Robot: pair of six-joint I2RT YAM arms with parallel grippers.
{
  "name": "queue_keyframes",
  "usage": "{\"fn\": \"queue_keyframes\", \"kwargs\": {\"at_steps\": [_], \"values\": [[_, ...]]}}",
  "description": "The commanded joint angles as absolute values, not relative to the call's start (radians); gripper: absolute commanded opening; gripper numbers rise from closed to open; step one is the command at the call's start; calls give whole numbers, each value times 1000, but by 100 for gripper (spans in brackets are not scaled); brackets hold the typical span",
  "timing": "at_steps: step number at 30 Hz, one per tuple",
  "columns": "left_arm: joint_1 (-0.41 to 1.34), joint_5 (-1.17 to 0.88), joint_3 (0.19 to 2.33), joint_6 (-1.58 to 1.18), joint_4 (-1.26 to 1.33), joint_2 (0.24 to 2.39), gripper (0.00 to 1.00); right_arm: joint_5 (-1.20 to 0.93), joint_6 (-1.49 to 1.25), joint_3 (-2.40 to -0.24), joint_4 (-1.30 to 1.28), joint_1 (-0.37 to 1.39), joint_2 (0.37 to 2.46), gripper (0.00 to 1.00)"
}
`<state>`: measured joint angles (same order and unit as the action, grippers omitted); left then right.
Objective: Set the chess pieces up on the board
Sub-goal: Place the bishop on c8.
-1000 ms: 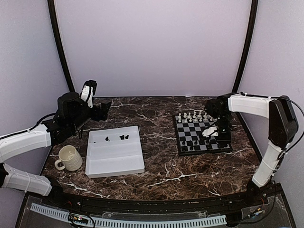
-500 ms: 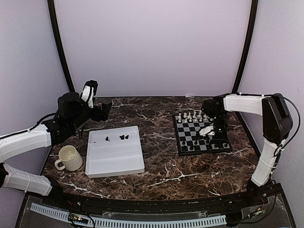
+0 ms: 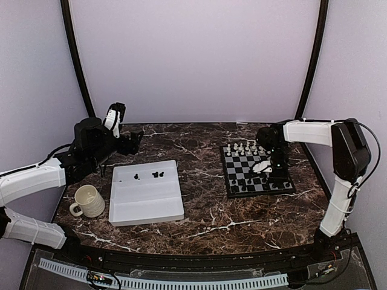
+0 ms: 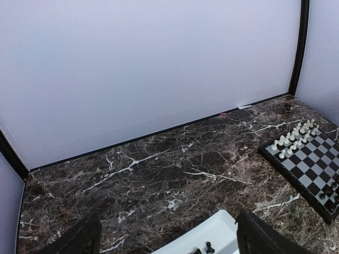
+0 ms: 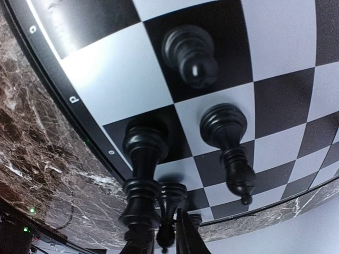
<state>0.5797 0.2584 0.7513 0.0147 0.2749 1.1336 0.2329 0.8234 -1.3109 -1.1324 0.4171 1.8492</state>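
Right gripper points down over the board, jaws unclear; left gripper hovers, gaping.

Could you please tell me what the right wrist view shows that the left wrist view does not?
Only the right wrist view shows the letters on the rim of the board and the shapes of black chess pieces standing beside it. Only the left wrist view shows the white chess pieces in rows and a corner of the white tray. Both show the board and the marble table.
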Motion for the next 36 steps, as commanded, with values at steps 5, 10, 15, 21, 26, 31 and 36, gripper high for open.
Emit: {"fn": "queue_keyframes", "kwargs": {"at_steps": [5,10,15,21,26,31,36], "values": [[572,237,759,5,281,1136,91,230,811,-1330,-1118,419,1859,22],[572,233,761,5,278,1137,91,227,808,-1331,-1120,419,1858,22],[571,229,761,4,277,1137,91,211,806,-1340,-1130,419,1866,11],[572,224,761,4,276,1137,91,203,804,-1351,-1131,420,1875,8],[571,220,764,5,271,1142,91,200,801,-1354,-1132,419,1878,8],[572,218,765,5,269,1145,91,193,801,-1351,-1134,419,1871,16],[572,223,778,-30,243,1154,90,142,796,-1391,-1176,419,1837,26]]}}
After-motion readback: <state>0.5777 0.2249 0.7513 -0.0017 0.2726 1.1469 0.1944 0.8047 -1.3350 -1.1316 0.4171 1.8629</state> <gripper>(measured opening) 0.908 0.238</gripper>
